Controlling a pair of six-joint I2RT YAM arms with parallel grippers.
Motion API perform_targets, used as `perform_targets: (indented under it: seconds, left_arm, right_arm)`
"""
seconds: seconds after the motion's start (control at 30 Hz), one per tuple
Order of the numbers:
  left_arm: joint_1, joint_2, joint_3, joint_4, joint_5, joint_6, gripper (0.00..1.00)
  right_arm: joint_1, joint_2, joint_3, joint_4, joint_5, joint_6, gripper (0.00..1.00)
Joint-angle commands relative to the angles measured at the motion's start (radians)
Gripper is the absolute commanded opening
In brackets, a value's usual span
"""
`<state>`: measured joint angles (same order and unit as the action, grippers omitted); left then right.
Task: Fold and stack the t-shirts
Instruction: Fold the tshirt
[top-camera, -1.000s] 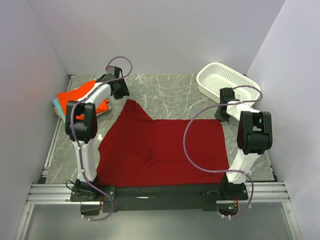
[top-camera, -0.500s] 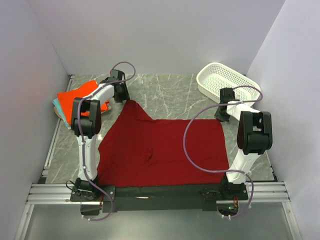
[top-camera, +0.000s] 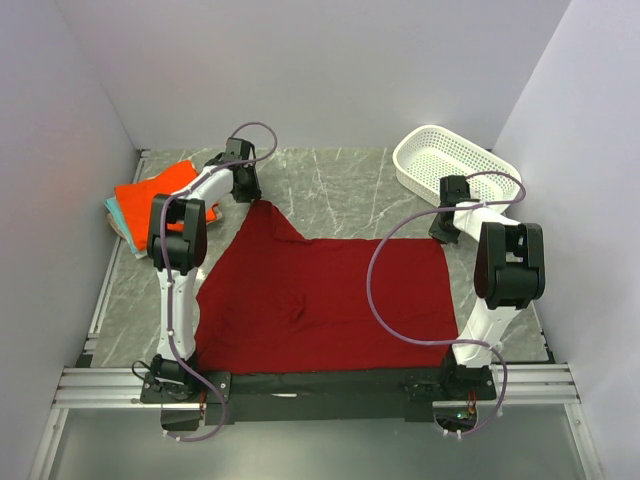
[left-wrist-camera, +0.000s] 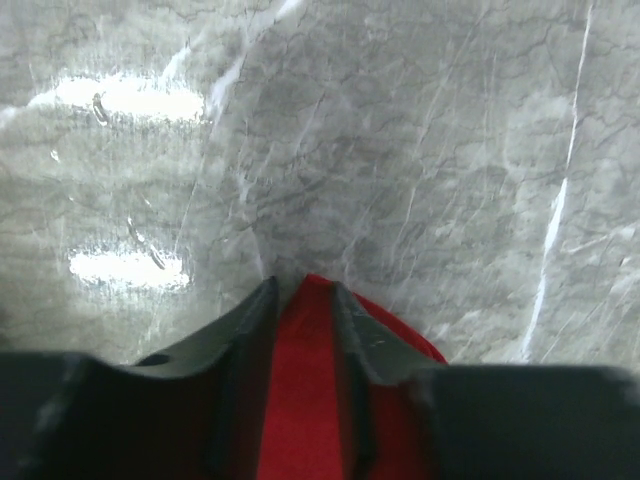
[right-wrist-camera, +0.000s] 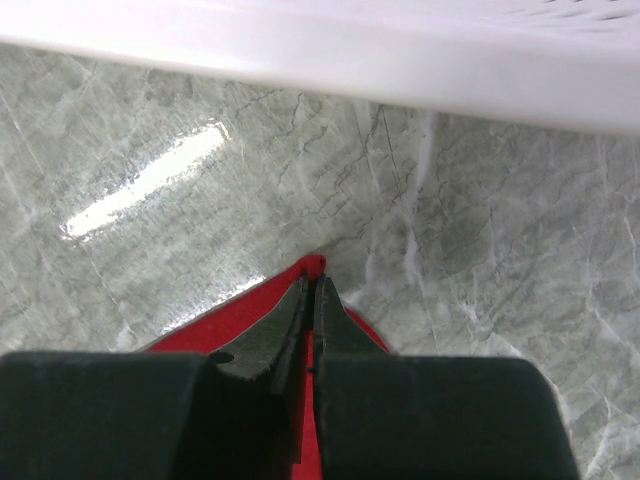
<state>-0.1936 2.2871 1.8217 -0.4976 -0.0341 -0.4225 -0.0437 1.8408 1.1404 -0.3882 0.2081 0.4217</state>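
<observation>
The dark crimson red t-shirt (top-camera: 320, 300) lies spread flat on the marble table. Its far left corner sticks out toward my left gripper (top-camera: 247, 190). In the left wrist view that gripper (left-wrist-camera: 303, 285) stands open, jaws apart, with the red cloth (left-wrist-camera: 305, 400) filling the gap between them. My right gripper (top-camera: 443, 232) is at the shirt's far right corner. In the right wrist view it (right-wrist-camera: 312, 283) is shut on the tip of the red cloth (right-wrist-camera: 230, 315). The bright orange shirt (top-camera: 145, 192) lies on the folded teal one (top-camera: 112, 210) at the far left.
The white perforated basket (top-camera: 405, 165) stands at the back right, just beyond my right gripper; its wall fills the top of the right wrist view (right-wrist-camera: 400, 60). Walls close in on the left, back and right. A metal rail runs along the near edge.
My left gripper has come down onto the red shirt's far left corner. The right arm and the shirt have not moved.
</observation>
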Motion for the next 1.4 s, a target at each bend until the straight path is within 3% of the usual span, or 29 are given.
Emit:
perform_targets:
  seconds: [0.0, 0.27, 0.87, 1.37]
  left_arm:
    - [-0.006, 0.026, 0.034, -0.013, -0.001, 0.022, 0.30]
    - [-0.006, 0.026, -0.002, 0.010, 0.048, 0.008, 0.00]
    - [0.033, 0.006, 0.103, 0.051, 0.184, 0.051, 0.00]
    - [0.077, 0.058, 0.313, 0.048, 0.293, 0.074, 0.00]
  right_arm:
    - [0.001, 0.001, 0.005, -0.064, -0.012, 0.002, 0.00]
    - [0.001, 0.002, 0.015, -0.078, -0.021, 0.008, 0.00]
    - [0.001, 0.003, 0.156, -0.204, 0.010, 0.017, 0.00]
    - [0.001, 0.121, 0.439, -0.319, 0.028, 0.005, 0.00]
